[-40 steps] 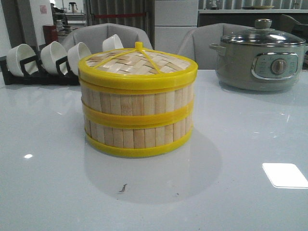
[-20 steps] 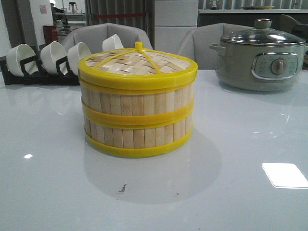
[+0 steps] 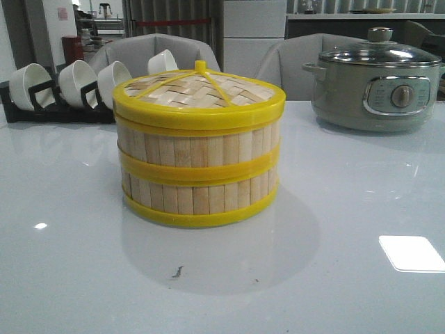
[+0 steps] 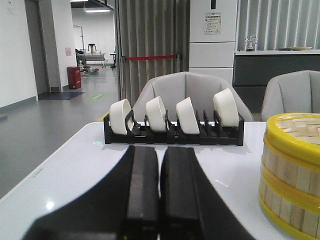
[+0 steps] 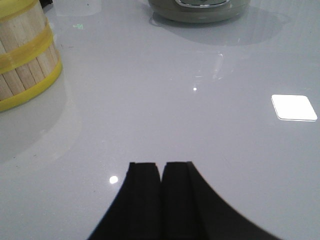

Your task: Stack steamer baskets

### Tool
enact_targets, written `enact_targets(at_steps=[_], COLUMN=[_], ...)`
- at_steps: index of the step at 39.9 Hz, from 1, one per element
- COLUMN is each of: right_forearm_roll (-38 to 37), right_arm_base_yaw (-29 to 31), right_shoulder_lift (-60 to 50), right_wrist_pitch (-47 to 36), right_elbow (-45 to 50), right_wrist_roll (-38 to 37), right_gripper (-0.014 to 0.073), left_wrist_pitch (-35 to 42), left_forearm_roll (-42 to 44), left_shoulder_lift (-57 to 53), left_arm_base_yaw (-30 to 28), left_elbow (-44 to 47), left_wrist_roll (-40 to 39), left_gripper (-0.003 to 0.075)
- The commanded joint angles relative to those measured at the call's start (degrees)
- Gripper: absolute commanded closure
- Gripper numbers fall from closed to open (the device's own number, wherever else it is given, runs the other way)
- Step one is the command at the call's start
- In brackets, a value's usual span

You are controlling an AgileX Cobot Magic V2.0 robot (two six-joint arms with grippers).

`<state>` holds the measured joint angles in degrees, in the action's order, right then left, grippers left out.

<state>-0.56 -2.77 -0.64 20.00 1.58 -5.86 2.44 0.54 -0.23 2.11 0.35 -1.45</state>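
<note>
In the front view you have the two steamer baskets stacked one on the other near the middle of the white worktop, walls lined up, their yellow rim bands meeting in a double band halfway up the stack. The woven lid sits flat on the upper basket, knob up, so you cannot see what is inside either tier. Behind and to the left, a black rack holds white bowls tilted on edge in its slots. At the back right stands the grey electric pot with its glass lid on; its contents are not visible. Neither arm appears in this view.

In the left wrist view, your left gripper has its jaws pressed together with nothing between them, hovering above the worktop. The bowl rack lies ahead with four bowls standing in it, and the stacked baskets show at the edge of the picture, well apart from the jaws.

In the right wrist view, your right gripper also has its jaws closed on nothing, over bare worktop. The lower part of the basket stack sits off to one side, and the base of the pot is farther beyond.
</note>
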Motion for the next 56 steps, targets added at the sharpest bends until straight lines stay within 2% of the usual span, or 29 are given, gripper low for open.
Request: enact_targets(at_steps=[1, 9, 20, 56], right_forearm_roll=[-2.51, -3.94, -5.69, -5.69], right_arm_base_yaw=[0.09, 0.09, 0.09, 0.09], right_shoulder_lift=[-1.19, -1.19, -1.19, -1.19], right_wrist_pitch=[-2.38, -4.01, -15.27, -15.12], right_elbow=[-0.72, -0.72, -0.72, -0.72], right_wrist_roll=[0.77, 0.83, 0.83, 0.77], right_gripper=[0.054, 0.054, 0.054, 0.054], left_wrist_pitch=[5.19, 5.19, 5.19, 5.19], left_forearm_roll=[-0.54, -0.54, -0.54, -0.54], left_shoulder_lift=[-0.82, -0.82, -0.82, -0.82], left_arm_base_yaw=[0.0, 0.0, 0.0, 0.0], left_elbow=[0.01, 0.01, 0.01, 0.01], left_wrist_roll=[0.05, 0.05, 0.05, 0.05], left_gripper=[0.0631, 0.0631, 0.0631, 0.0631])
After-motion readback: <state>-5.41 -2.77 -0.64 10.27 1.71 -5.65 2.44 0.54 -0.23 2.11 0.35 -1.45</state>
